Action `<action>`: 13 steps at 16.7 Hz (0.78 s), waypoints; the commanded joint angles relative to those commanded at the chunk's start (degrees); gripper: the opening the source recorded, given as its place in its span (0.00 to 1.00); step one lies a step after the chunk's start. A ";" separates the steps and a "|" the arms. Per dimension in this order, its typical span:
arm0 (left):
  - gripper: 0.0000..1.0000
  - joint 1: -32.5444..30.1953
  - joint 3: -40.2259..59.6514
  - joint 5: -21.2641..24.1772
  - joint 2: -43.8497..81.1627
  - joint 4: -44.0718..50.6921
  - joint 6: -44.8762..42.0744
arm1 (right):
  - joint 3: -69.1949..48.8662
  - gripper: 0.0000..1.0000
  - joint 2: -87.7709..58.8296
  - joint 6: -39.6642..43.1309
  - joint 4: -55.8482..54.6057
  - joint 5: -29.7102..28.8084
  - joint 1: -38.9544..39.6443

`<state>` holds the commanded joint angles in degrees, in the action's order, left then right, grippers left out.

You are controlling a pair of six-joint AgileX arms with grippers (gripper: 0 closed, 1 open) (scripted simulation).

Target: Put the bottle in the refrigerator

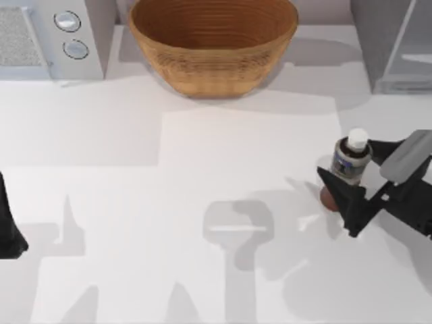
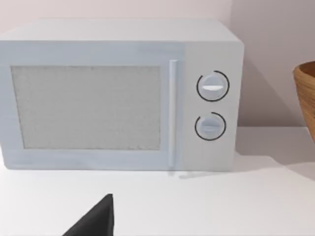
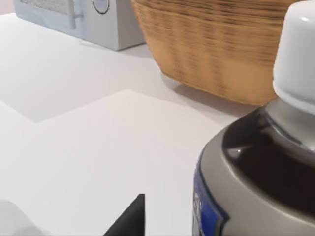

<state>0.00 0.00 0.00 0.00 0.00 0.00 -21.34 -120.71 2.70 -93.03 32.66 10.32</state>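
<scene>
The bottle point(image 1: 351, 160), reddish-brown with a white cap and a grey-blue label band, stands at the table's right side, in front of the refrigerator point(image 1: 388, 47). My right gripper point(image 1: 347, 162) reaches in from the right edge and is open around the bottle, one black finger on each side of its body. In the right wrist view the bottle point(image 3: 256, 167) looms very close, with one dark fingertip point(image 3: 130, 219) beside it. The refrigerator is a grey box at the back right with a pale door panel point(image 1: 417, 47). My left gripper point(image 1: 8, 229) is parked at the left edge.
A large wicker basket point(image 1: 212, 40) stands at the back centre. A white microwave with two round dials point(image 1: 61, 34) sits at the back left and faces the left wrist camera point(image 2: 118, 93). Bare white table lies between the arms.
</scene>
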 joint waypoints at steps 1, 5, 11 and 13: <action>1.00 0.00 0.00 0.00 0.00 0.00 0.00 | 0.00 0.55 0.00 0.00 0.00 0.00 0.00; 1.00 0.00 0.00 0.00 0.00 0.00 0.00 | 0.00 0.25 0.00 0.00 0.00 0.00 0.00; 1.00 0.00 0.00 0.00 0.00 0.00 0.00 | 0.00 0.01 0.00 0.00 0.00 0.00 0.00; 1.00 0.00 0.00 0.00 0.00 0.00 0.00 | 0.00 0.01 0.00 0.00 0.00 0.00 0.00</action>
<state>0.00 0.00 0.00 0.00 0.00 0.00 -21.34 -120.71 2.70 -93.03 32.66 10.32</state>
